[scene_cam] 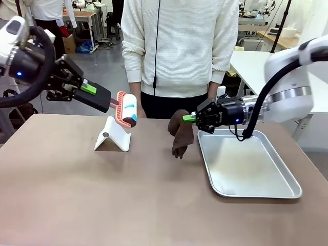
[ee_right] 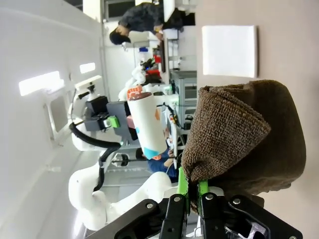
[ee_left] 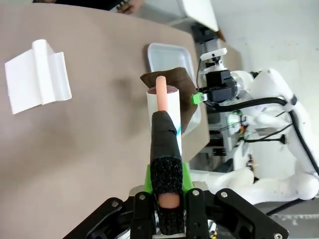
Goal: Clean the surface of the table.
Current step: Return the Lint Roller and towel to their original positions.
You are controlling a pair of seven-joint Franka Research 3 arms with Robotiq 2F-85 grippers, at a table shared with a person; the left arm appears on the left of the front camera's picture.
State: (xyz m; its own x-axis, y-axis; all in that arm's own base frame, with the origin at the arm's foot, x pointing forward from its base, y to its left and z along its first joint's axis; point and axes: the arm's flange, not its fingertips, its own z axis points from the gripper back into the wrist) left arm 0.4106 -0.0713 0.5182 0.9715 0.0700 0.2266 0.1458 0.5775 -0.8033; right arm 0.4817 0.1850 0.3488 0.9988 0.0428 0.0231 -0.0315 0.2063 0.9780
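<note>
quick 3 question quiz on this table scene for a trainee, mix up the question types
1. True or false: the brown cloth lies flat inside the metal tray.
2. Multiple choice: the left gripper is shut on A) the white stand B) the lint roller C) the tray.
3. Fill in: the white stand rests on the ____.

Key
1. False: the cloth hangs from the right gripper, beside the tray's far-left corner, above the table.
2. B: it holds the lint roller by its handle, off the table.
3. Table.
</note>
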